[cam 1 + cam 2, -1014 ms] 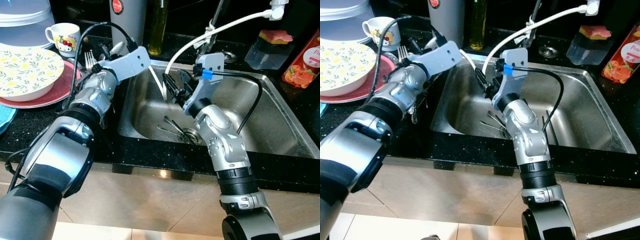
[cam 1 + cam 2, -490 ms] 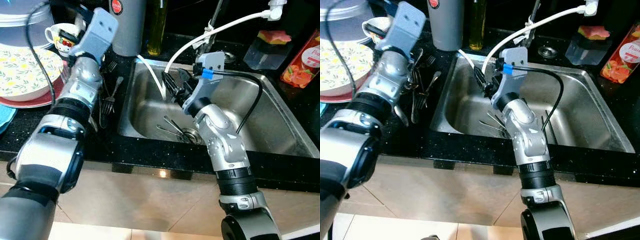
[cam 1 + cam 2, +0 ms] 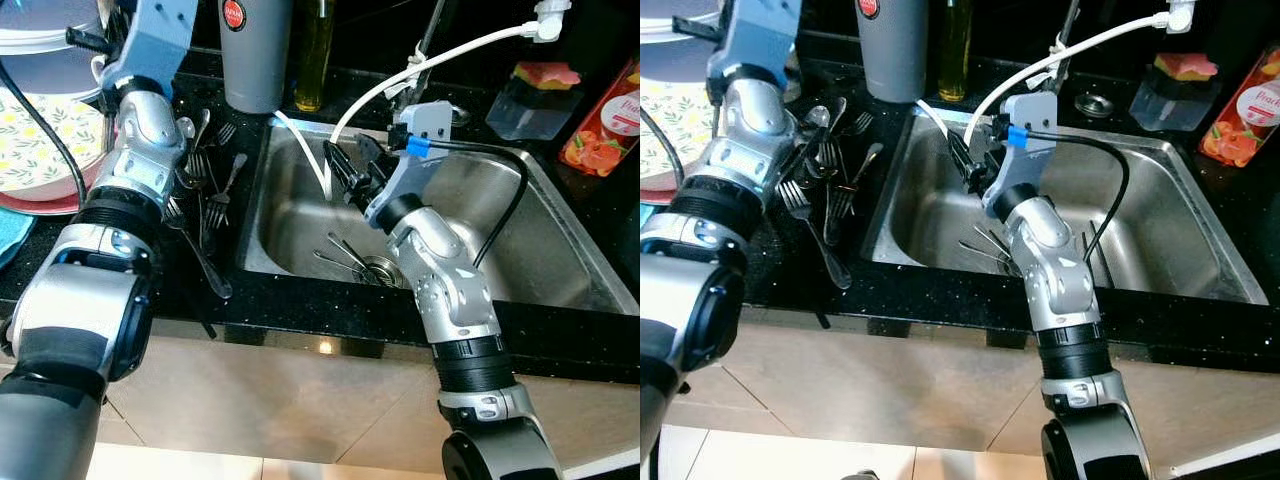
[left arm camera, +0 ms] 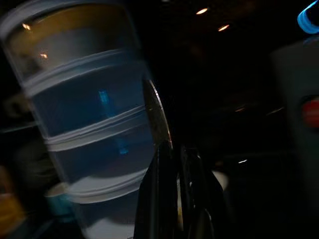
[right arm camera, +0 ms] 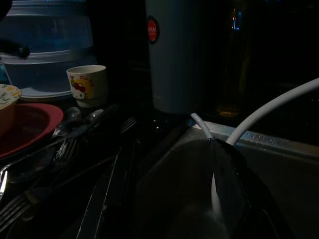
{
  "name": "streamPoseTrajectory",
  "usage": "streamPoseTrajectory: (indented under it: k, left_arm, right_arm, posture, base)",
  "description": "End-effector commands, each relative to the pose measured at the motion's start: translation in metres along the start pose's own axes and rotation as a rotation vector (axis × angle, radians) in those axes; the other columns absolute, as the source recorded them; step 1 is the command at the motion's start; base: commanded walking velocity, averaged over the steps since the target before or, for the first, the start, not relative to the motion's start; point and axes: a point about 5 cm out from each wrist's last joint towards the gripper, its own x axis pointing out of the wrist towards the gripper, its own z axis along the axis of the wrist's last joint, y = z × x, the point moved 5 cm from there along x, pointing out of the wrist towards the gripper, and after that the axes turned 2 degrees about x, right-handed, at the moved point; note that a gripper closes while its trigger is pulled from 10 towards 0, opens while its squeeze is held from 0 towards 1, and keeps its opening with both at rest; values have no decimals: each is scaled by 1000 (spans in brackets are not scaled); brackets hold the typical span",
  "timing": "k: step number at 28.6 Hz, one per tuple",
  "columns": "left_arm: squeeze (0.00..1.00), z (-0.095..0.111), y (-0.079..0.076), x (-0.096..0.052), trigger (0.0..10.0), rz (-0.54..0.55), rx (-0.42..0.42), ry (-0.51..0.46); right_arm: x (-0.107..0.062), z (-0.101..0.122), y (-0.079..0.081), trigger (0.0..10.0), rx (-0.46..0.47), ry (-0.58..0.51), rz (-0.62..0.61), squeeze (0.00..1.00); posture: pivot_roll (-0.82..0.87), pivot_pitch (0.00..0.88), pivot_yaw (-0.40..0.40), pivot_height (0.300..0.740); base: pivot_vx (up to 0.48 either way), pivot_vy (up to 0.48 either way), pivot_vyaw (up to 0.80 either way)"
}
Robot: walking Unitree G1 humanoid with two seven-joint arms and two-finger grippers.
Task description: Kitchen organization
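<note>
A pile of forks and spoons (image 3: 205, 170) lies on the black counter left of the steel sink (image 3: 480, 200). More cutlery (image 3: 345, 255) rests by the drain. My left arm is raised at the far left, near stacked plastic containers (image 4: 84, 99). The left gripper (image 4: 172, 149) is shut on a thin dark utensil (image 4: 158, 117) that sticks out past its fingers. My right gripper (image 3: 345, 172) hangs open over the sink's back left corner, holding nothing. It faces the counter, its fingers (image 5: 119, 174) spread wide.
A grey canister (image 3: 255, 50) and an oil bottle (image 3: 315, 50) stand behind the sink. A flowered bowl (image 3: 40, 130) on a red plate (image 3: 40, 200) and a mug (image 5: 87, 84) sit at left. A white hose (image 3: 440, 55) arcs over the sink. A sponge box (image 3: 535, 95) stands at right.
My left arm swung from the sink's left edge up and to the left, toward the stacked containers, uncovering the cutlery pile. The right arm has stayed put.
</note>
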Motion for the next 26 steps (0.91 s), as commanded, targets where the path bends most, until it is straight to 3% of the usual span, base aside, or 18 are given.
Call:
streamPoseTrajectory:
  k: [1, 3, 6, 8, 9, 12, 15, 16, 19, 26]
  left_arm:
    - [0, 18, -10, 1, 10000, -47, -96, -45]
    - [0, 19, -20, -2, 10000, -103, -164, -34]
    - [0, 23, -43, -9, 10000, -237, -362, 8]
    - [0, 24, -46, -10, 10000, -255, -395, 9]
    - [0, 27, -60, -15, 10000, -341, -491, 38]
    - [0, 28, -66, -18, 10000, -381, -535, 49]
    - [0, 31, -89, -31, 10000, -523, -730, 111]
    - [0, 31, -89, -31, 10000, -523, -730, 111]
    - [0, 35, -108, -41, 10000, -619, -854, 179]
    - [0, 23, -151, -76, 10000, -777, -932, 397]
  right_arm:
    - [-3, 4, -3, 10000, 10, -23, -8, 0]
    - [-3, 5, -3, 10000, 11, -23, -7, 0]
    - [-3, 5, -3, 10000, 11, -24, -9, 0]
    - [-3, 5, -3, 10000, 11, -24, -9, 0]
    - [-4, 5, -4, 10000, 11, -24, -11, 0]
    - [-4, 5, -4, 10000, 11, -23, -11, 0]
    - [-4, 5, -3, 10000, 14, -24, -11, 0]
    - [-4, 5, -3, 10000, 14, -24, -11, 0]
    - [-4, 5, -2, 10000, 16, -26, -10, 0]
    - [-5, 4, -2, 10000, 16, -25, -12, 0]
  posture:
    - [236, 82, -85, 740]
    - [236, 82, -85, 740]
    - [230, 84, -84, 740]
    - [230, 84, -84, 740]
    - [233, 86, -84, 740]
    - [232, 86, -84, 740]
    - [230, 86, -84, 740]
    - [230, 86, -84, 740]
    - [230, 86, -84, 740]
    - [224, 85, -80, 740]
  base:
    - [0, 0, 0]
    - [0, 0, 0]
    - [0, 0, 0]
    - [0, 0, 0]
    - [0, 0, 0]
    - [0, 0, 0]
    - [0, 0, 0]
    - [0, 0, 0]
    - [0, 0, 0]
    - [0, 0, 0]
